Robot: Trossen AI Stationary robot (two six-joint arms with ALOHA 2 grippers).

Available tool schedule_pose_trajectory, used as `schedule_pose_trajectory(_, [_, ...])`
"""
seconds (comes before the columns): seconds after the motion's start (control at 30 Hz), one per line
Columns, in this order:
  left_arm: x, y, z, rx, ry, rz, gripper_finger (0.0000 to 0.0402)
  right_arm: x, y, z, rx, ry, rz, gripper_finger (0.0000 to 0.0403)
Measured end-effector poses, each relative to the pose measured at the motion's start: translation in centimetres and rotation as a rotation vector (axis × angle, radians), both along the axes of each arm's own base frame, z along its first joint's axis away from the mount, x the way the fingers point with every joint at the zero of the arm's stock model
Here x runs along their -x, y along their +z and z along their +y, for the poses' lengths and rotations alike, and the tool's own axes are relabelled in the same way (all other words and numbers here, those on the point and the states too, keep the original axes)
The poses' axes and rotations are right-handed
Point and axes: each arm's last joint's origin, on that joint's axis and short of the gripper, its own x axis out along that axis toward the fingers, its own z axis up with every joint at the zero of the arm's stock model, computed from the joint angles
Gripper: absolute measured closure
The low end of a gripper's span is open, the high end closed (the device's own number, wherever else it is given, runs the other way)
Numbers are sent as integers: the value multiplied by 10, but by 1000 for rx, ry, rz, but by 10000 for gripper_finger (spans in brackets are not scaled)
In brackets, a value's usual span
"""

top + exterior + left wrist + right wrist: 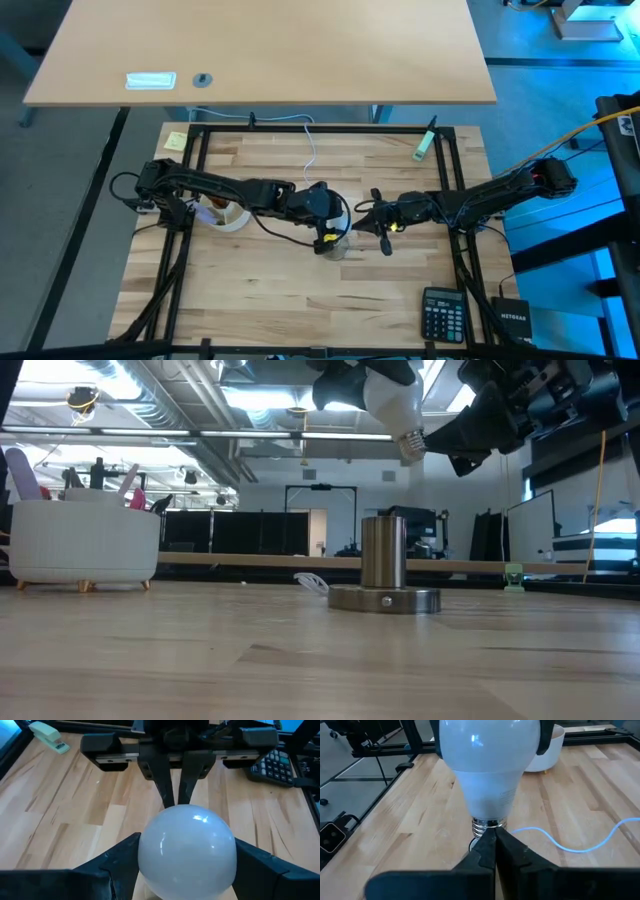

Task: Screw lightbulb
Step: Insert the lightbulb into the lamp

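Observation:
The white frosted lightbulb (388, 398) is in the air above the silvery socket (383, 565), which stands on its round disc base on the table (337, 247). The bulb is tilted: its grey screw base (411, 446) points down and toward the table's right. My left gripper (187, 862) reaches in from the left and is shut on the bulb. My right gripper (495, 840) reaches in from the right with its fingers shut, their tips right at the screw base (488, 823). My left gripper pinches the bulb's round glass globe (150, 855) between its two fingers, one on each side at the widest part. The fingers come slanting down from the table's left. The bulb is lifted clear of the socket and tilted. My right gripper's shut fingertips (482, 851) are at the screw base; I cannot tell whether they touch it.
A white bowl-like holder (232, 215) stands to the left of the socket. A black calculator (443, 313) lies at the near right and a pale green stapler (425, 145) at the far right. A thin white cord (310, 150) runs from the socket toward the far edge. Black frame rails (455, 180) border the table.

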Motion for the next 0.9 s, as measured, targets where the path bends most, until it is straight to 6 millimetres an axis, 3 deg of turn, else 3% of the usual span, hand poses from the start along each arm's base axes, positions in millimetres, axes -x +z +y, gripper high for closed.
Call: schedule_pose_trajectory(0.9, [-2,4,0,-11,-9,-39,158,-13,-7,1,2,-4,-56,399])
